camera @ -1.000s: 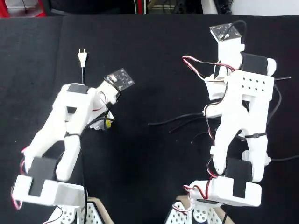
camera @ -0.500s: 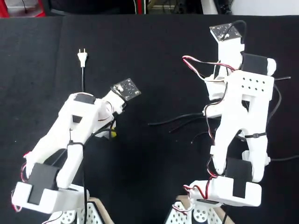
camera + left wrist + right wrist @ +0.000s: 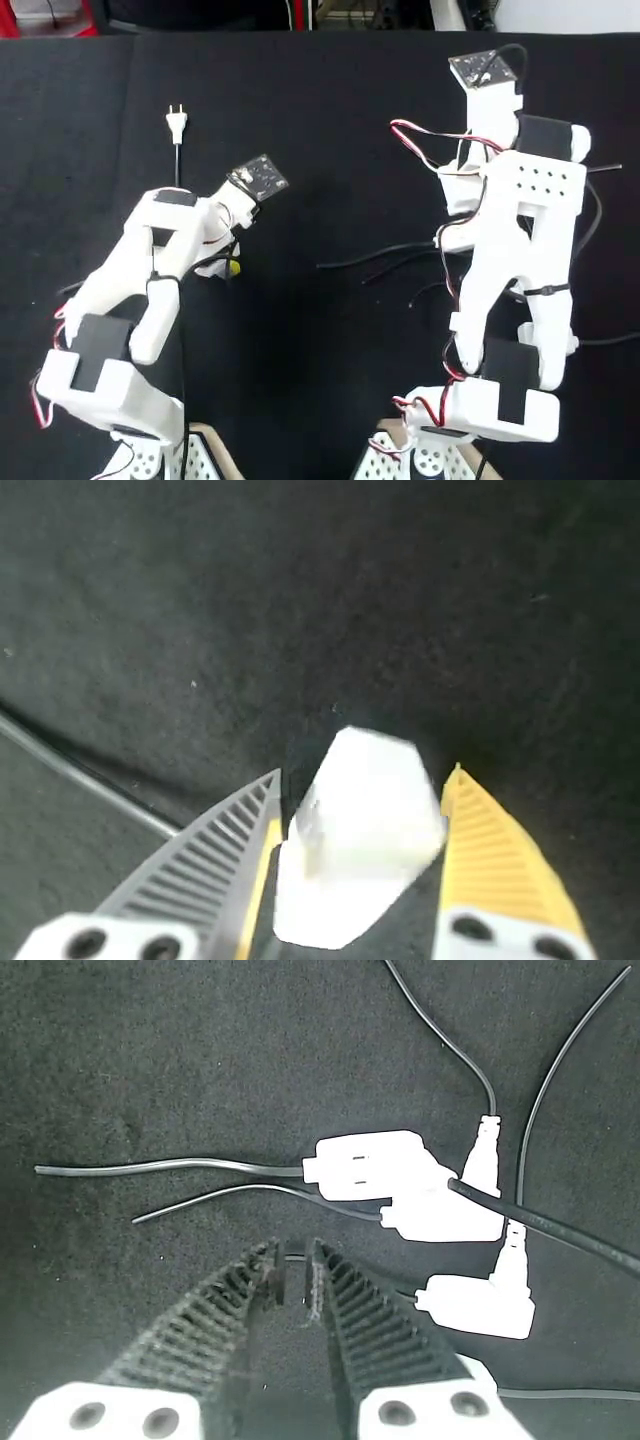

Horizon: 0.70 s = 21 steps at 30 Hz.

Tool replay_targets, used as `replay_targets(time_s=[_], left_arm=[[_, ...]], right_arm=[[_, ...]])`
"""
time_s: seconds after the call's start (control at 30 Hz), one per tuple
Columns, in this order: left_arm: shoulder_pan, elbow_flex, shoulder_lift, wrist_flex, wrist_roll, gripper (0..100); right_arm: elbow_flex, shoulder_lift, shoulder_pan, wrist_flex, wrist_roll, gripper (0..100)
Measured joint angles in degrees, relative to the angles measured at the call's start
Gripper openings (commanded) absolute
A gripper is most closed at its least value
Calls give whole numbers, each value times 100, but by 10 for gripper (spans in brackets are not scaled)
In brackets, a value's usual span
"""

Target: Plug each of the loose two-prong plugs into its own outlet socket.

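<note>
The left end effector [image 3: 366, 774] is closing on a white block [image 3: 362, 830], which sits between its grey finger [image 3: 225, 830] and its yellow finger [image 3: 495, 840] over the black tabletop [image 3: 200, 600]. Whether the block is a plug or a socket cannot be told. A thin cord [image 3: 80, 765] lies on the tabletop close by. In the high view the left arm [image 3: 150, 270] leans over the left half of the tabletop.

The right end effector [image 3: 292, 1250] is narrow, its fingers drawn almost together with a slim gap and nothing clearly held. Just past its tips lies an angled plug [image 3: 475, 1305]. Farther on is a socket [image 3: 365, 1165] showing two slots, touching a second white piece [image 3: 440, 1218]. A thick cord [image 3: 560, 1235] crosses that piece, and thin leads [image 3: 170, 1167] run off from the group. In the high view these leads trail out from under the right arm [image 3: 515, 250].

Farthest out a loose plug [image 3: 176, 122] lies flat, prongs pointing at the far edge. Its own cord [image 3: 177, 160] runs back to the left arm, well apart from the socket.
</note>
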Motion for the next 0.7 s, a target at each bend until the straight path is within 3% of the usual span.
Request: replay_targets(time_s=[0.2,0.4,0.7], left_arm=[[0,-9,0,0,-62,248],[35,0,0,70,-62,23],[123,-114,0,800,149,30]], right_arm=[[0,0,0,0,0,50],[0,0,0,0,0,50],[0,0,0,0,0,50]])
